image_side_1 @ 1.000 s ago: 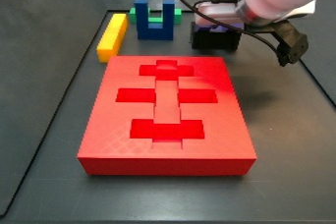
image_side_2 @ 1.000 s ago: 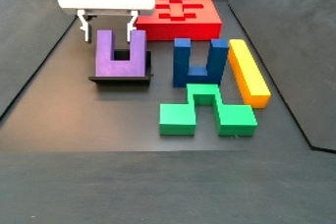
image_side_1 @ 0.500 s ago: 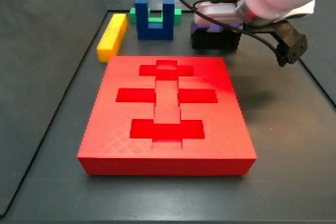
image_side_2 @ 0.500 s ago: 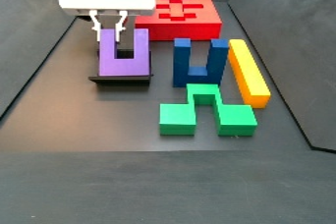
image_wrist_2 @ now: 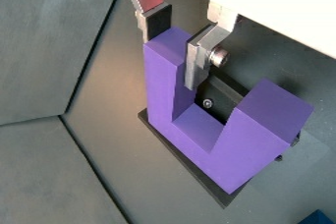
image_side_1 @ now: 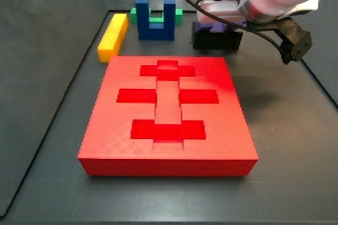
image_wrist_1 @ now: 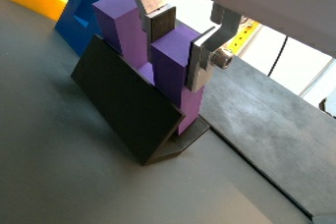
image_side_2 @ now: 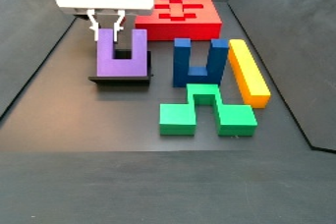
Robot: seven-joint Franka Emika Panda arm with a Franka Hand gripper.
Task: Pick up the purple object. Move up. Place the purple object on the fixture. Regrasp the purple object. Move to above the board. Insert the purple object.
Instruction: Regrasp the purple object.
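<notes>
The purple object (image_side_2: 122,54) stands upright on the fixture (image_side_2: 121,79), prongs pointing up, at the far left of the bench (image_side_2: 79,159) in a side view. The gripper (image_side_2: 110,20) is right above it, with its fingers (image_side_2: 125,22) reaching down around one prong. In both wrist views the silver plates sit on either side of that prong: in a wrist view the gripper (image_wrist_2: 179,39) has one finger (image_wrist_2: 199,59) flat against the prong's inner face and the other behind the prong's outer face. The jaws are narrowly set, closed onto the prong of the purple object (image_wrist_2: 217,116). In a wrist view the purple object (image_wrist_1: 155,51) leans against the upright black wall of the fixture (image_wrist_1: 129,105), with the gripper (image_wrist_1: 182,33) pinching the nearer prong.

The board (image_side_1: 169,115) lies in the middle of the bench, well apart from the gripper (image_side_1: 218,14); the purple object (image_side_1: 211,27) is mostly hidden behind the arm there. A blue block (image_side_2: 199,61) stands just beside the fixture, a yellow bar (image_side_2: 249,71) lies next to it, and a green piece (image_side_2: 205,111) lies nearer the front.
</notes>
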